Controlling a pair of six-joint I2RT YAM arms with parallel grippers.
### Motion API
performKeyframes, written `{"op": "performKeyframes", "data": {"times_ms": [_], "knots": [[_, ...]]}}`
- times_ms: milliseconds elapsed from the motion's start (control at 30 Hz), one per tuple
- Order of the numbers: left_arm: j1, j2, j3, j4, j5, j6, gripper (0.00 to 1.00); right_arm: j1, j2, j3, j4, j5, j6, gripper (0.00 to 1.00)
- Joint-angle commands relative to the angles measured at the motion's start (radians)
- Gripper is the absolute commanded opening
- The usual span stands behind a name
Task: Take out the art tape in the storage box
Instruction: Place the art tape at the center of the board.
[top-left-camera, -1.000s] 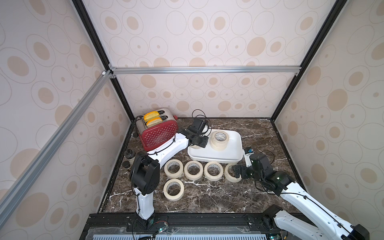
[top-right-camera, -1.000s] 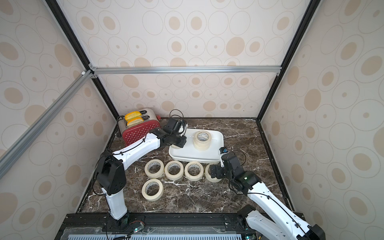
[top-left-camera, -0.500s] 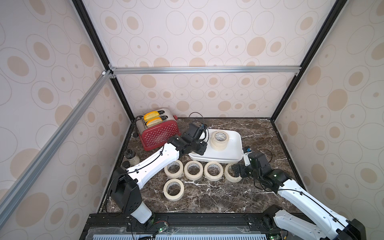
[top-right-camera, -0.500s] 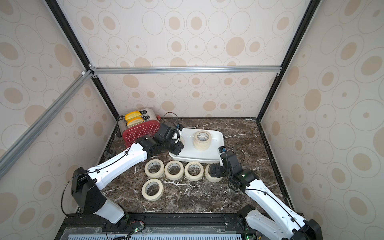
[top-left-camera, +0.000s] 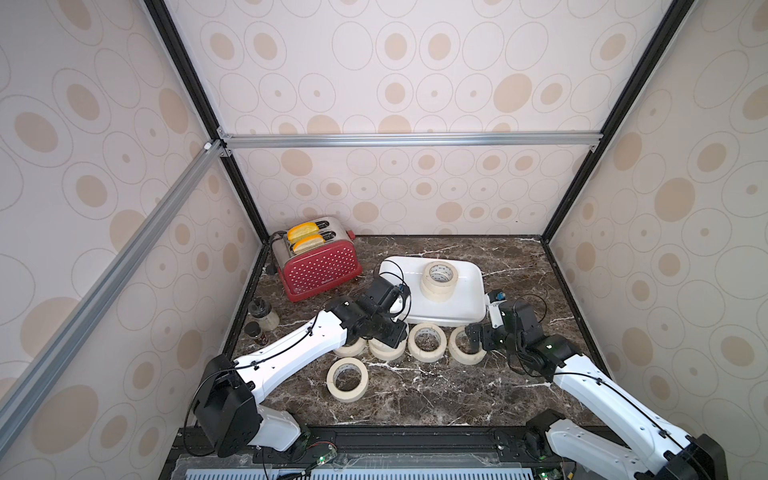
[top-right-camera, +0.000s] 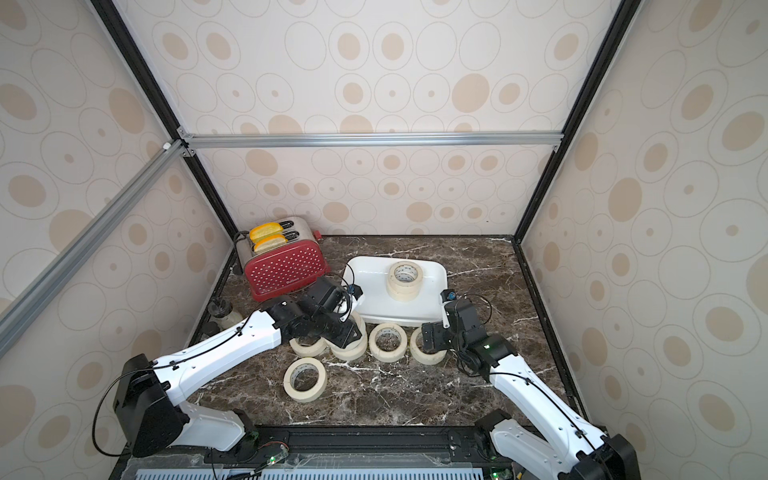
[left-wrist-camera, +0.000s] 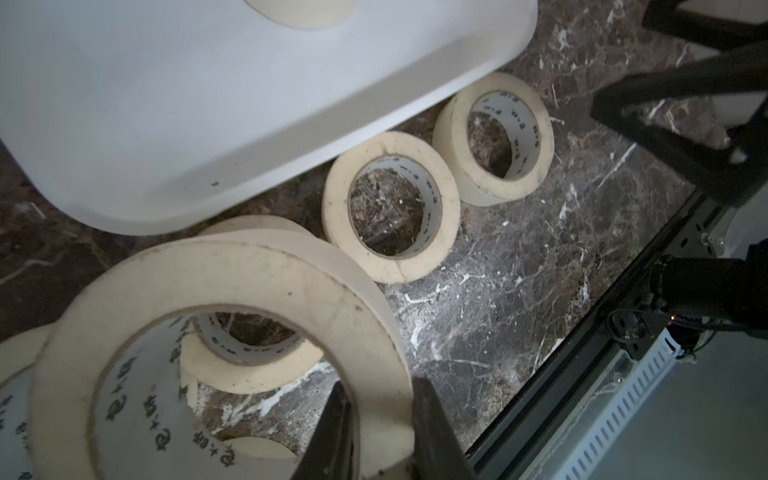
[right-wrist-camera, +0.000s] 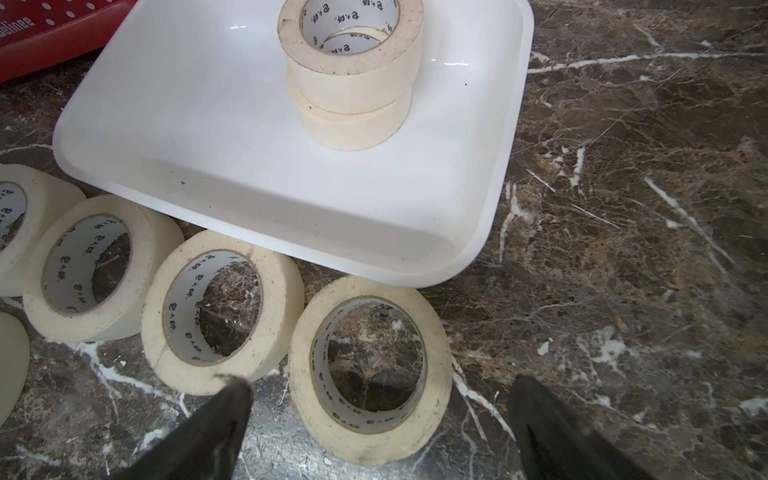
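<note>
The art tape (right-wrist-camera: 351, 62) is cream rings with white, printed insides. Two sit stacked in the white storage box (right-wrist-camera: 166, 124); others lie beside it. The left gripper (left-wrist-camera: 378, 388) pinches one ring. The right gripper (right-wrist-camera: 380, 384) stands open, right by another.

The dark marble tabletop (top-left-camera: 415, 399) carries the white storage box (top-left-camera: 465, 291), with a red dotted toaster (top-left-camera: 320, 272) standing just to the left of the box. Four rolls of art tape (top-left-camera: 427, 343) lie flat in a row just beside the box's near rim, two of them partly hidden. A fifth roll (top-left-camera: 347, 379) lies in front of that row, farther from the box. Two small jars (top-left-camera: 266, 319) stand well to the left of the box.
</note>
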Motion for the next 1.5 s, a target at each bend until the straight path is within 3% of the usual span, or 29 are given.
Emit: {"op": "performKeyframes", "data": {"times_ms": [0, 533, 700, 1467], "knots": [[-0.053, -0.041, -0.016, -0.028, 0.052, -0.038, 0.14, -0.021, 0.000, 0.016, 0.004, -0.004, -0.023, 1.00], [-0.241, -0.035, -0.142, -0.012, 0.126, -0.141, 0.14, -0.051, -0.012, 0.016, 0.000, -0.015, -0.023, 1.00], [-0.243, -0.033, -0.188, 0.044, 0.133, -0.155, 0.14, -0.052, -0.010, 0.015, -0.002, -0.015, -0.018, 1.00], [-0.243, 0.087, -0.209, 0.096, -0.070, -0.110, 0.13, -0.051, -0.009, 0.007, -0.011, -0.010, -0.011, 1.00]]}}
